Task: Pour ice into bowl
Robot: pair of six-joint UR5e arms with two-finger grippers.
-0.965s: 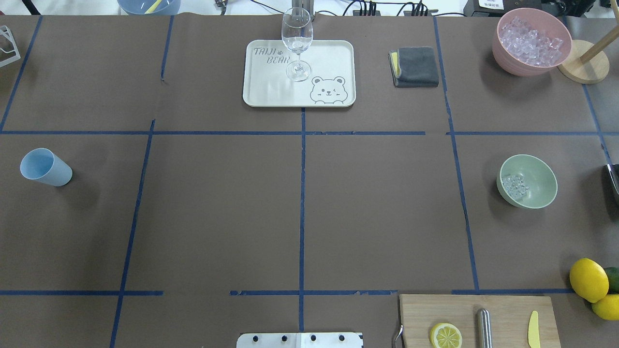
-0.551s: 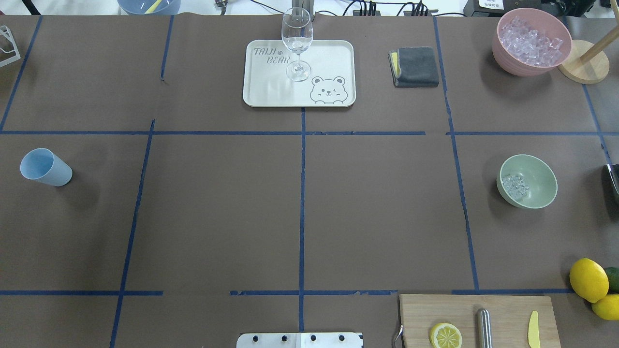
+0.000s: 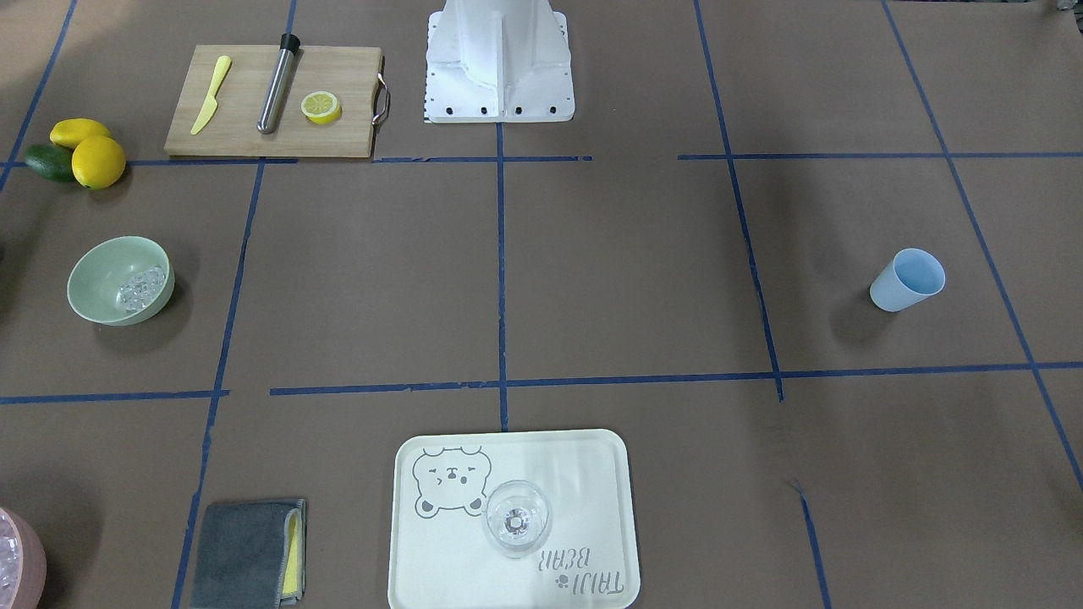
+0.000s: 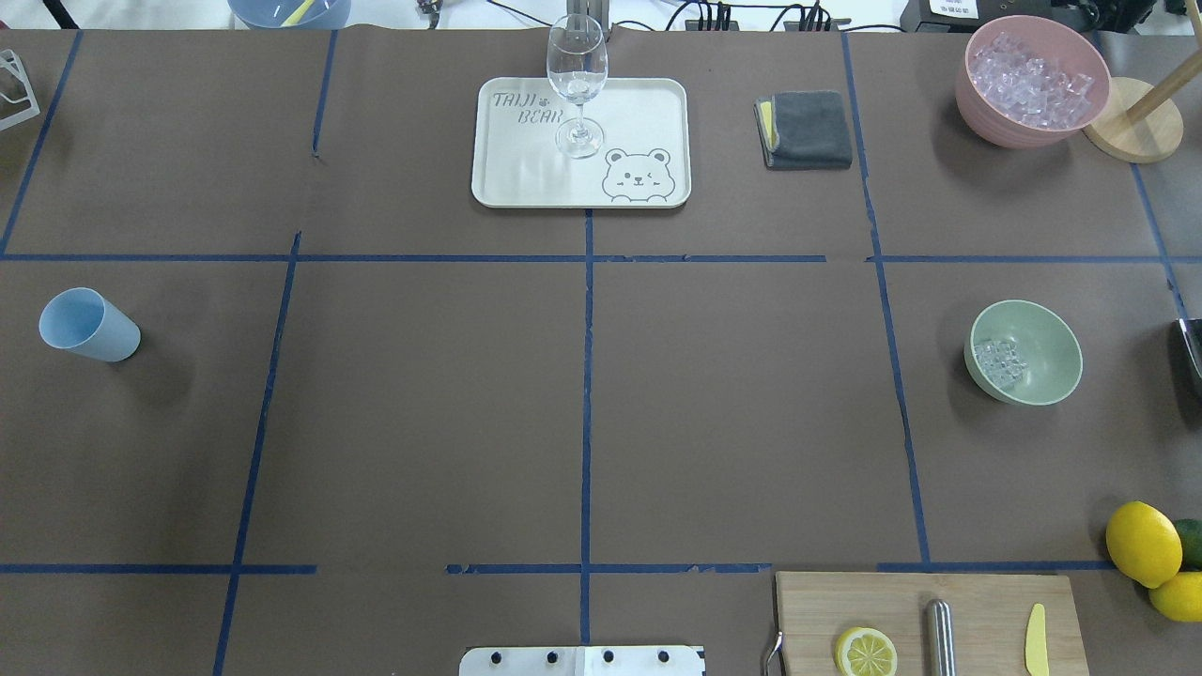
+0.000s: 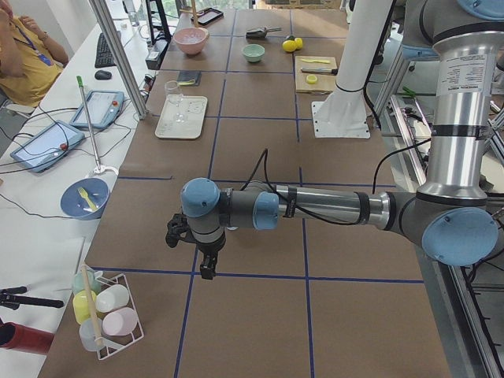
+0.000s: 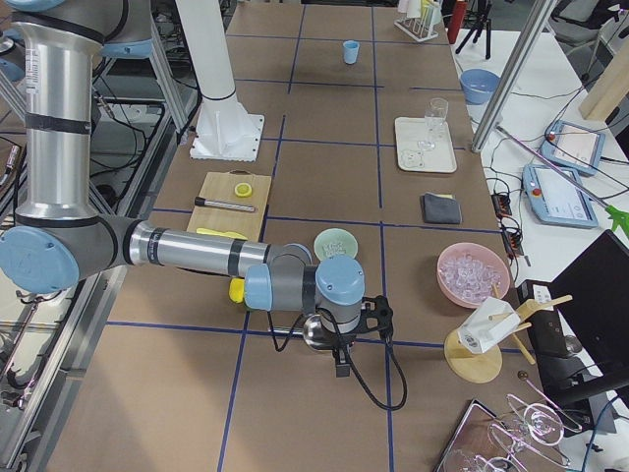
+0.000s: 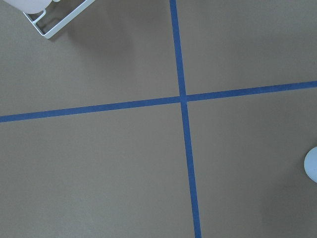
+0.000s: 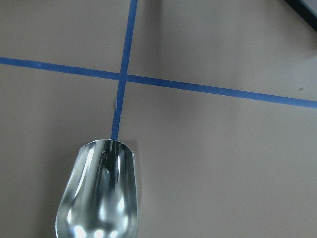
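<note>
Few ice cubes (image 4: pixel 995 361) lying in bowl (image 4: pixel 1044 324) near right claw (image 6: pixel 340 362): slippery, needing scoop (image 8: pixel 99 198); claw spread or pinching, cannot tell.

cream tray (image 4: pixel 648 113), printed "TAIJI BEAR"

My overhead camera looks forward and down on the desk (image 4: pixel 423 422); the front one faces back steeply, sharing the bowl (image 4: pixel 1044 345) and tray (image 4: pixel 648 113). Side cameras look along it from either end; wrist cameras hang close above.
</note>
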